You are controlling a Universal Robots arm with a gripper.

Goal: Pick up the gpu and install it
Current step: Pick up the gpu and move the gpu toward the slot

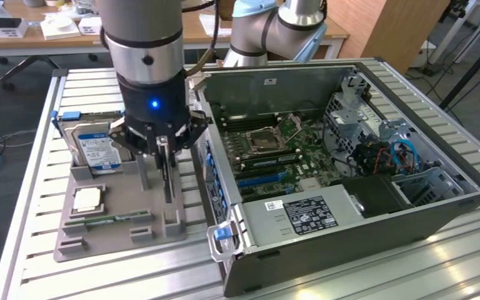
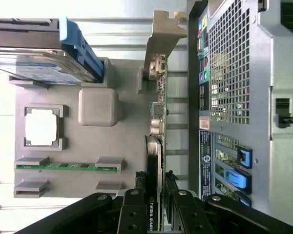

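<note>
The gpu (image 1: pixel 167 178) is a thin black card held on edge above the grey holder tray (image 1: pixel 115 240), beside the open computer case (image 1: pixel 440 215). My gripper (image 1: pixel 165 153) holds it from straight above, one finger on each flat face. In the wrist view the gpu (image 2: pixel 156 146) runs edge-on from its silvery bracket (image 2: pixel 163 34) to my gripper (image 2: pixel 154 204), whose black fingers (image 2: pixel 134 204) press against both sides of the card. The card's lower edge hangs clear above the tray. The motherboard (image 1: pixel 274 150) lies exposed inside the case.
On the tray are a blue-labelled hard drive (image 1: pixel 97 147), a square processor chip (image 1: pixel 87 199) and a green memory stick (image 1: pixel 110 220). The case's rear wall (image 2: pixel 234 73) with blue slot latches (image 2: pixel 234 178) stands close beside the card. A second arm's base (image 1: pixel 257 31) is behind the case.
</note>
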